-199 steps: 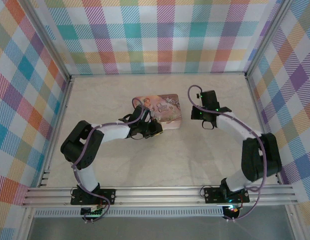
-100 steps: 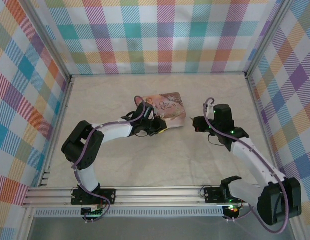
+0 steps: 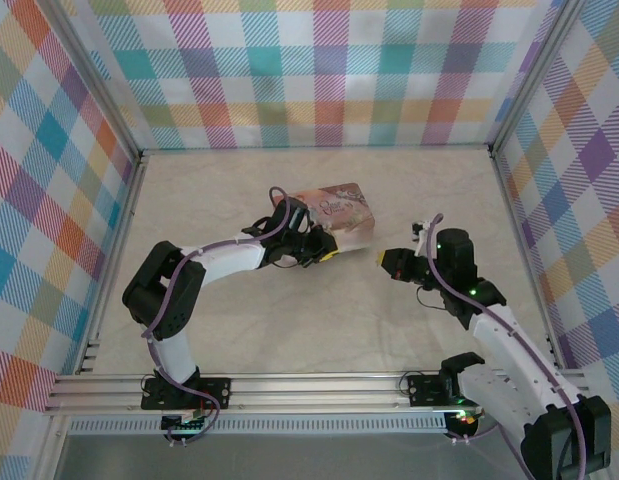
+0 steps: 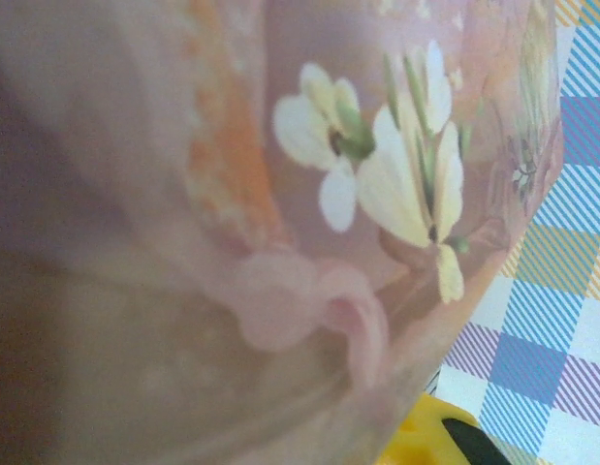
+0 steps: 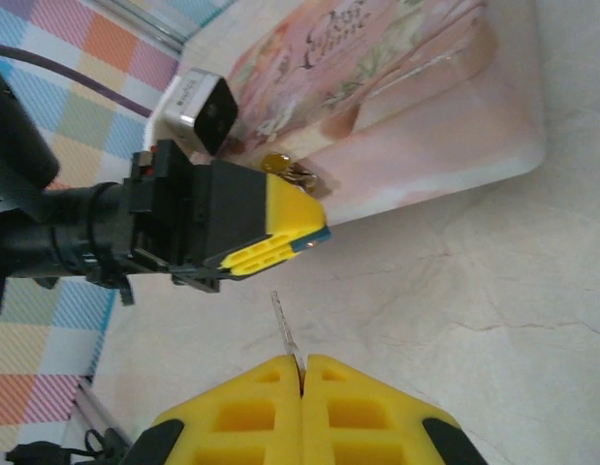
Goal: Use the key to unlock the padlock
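Step in hand: bringing the key to the lock; insertion not yet done.

Right wrist view: right gripper (image 5: 301,368) is clenched, its yellow pads pressed together on the key (image 5: 284,325). The thin grey blade sticks out forward over the marble-patterned table (image 5: 455,320). Ahead of it, the left gripper (image 5: 307,231) is closed at the edge of the pink picture tin (image 5: 416,107). A small brassy piece is pinched at its tips, which I take for the padlock (image 5: 320,235). It shows at the tin's rim just above those fingers. The keyhole is too small to make out.

Key tip and padlock are near but apart, with bare table between. The blade points slightly to one side of the left fingertips.

Next move, as I judge it: advance the right arm, swing the blade into line with the lock's keyway, push in, then twist. The left arm needs to hold the lock steady. Risk: the thin key slipping between the pads.

Top view adds the layout: both arms reach inward and the tin lies at mid-table.

Left wrist view is blurred. The tin's painted white flowers (image 4: 396,165) are pressed close and a yellow finger (image 4: 416,446) shows at the bottom edge. Neither lock nor key can be made out there.
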`<state>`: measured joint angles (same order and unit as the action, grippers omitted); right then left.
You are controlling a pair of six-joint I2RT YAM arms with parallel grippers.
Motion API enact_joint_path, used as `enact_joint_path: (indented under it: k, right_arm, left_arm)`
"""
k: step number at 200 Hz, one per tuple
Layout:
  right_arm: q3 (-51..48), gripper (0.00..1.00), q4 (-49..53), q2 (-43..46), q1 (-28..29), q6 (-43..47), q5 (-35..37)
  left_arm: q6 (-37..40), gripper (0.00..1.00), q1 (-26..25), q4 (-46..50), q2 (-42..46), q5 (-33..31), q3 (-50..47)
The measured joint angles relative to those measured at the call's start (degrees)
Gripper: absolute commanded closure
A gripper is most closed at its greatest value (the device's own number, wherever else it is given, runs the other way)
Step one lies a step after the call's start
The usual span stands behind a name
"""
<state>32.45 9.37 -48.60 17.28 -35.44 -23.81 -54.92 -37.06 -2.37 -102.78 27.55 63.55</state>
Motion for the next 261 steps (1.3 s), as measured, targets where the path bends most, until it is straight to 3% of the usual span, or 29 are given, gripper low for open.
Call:
enact_joint_path:
  k: [134, 261]
  right_arm:
    - [-6.1, 1.0, -17.2, -0.7, 1.2, -20.4, -3.9]
    - [-12.0, 1.0, -30.2, -10.3, 1.4, -41.8, -3.3]
  left_arm:
    - [-1.5, 0.95, 0.0, -2.9, 0.0, 0.0, -0.5]
    - [-2.8, 0.95, 0.0, -9.4, 0.0, -0.1, -3.0]
